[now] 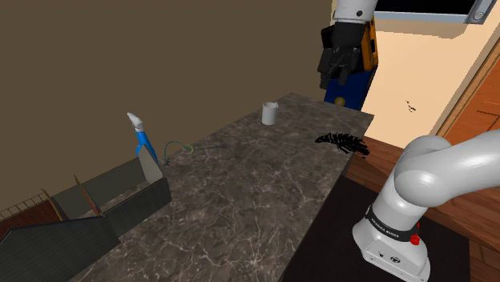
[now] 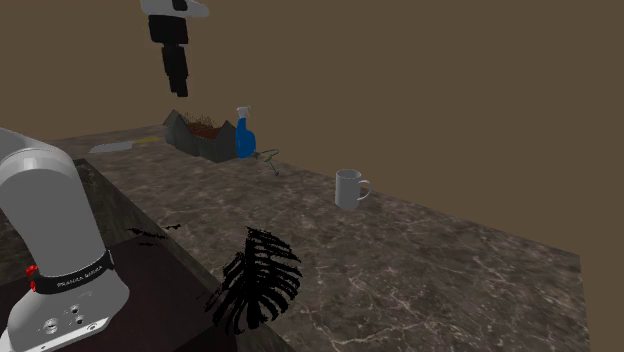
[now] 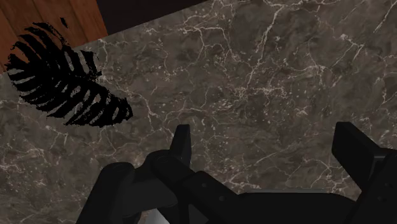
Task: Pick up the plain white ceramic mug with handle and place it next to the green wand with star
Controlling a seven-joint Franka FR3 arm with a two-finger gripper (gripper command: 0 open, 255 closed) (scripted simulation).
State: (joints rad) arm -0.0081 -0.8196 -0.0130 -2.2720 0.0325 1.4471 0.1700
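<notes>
Nothing done yet. Tool point(image 1: 338, 74) hangs high over the surface point(image 1: 264, 192), fingers wide apart and empty. White mug point(image 1: 269, 114) stands upright well below and away from it. Green wand point(image 1: 179, 148) lies further out past the mug, beside a blue spray bottle point(image 1: 143, 138). Reach, grasp, carry and place are all left. Open dark box point(image 1: 120, 192) sits beyond the bottle, contents unclear.
</notes>
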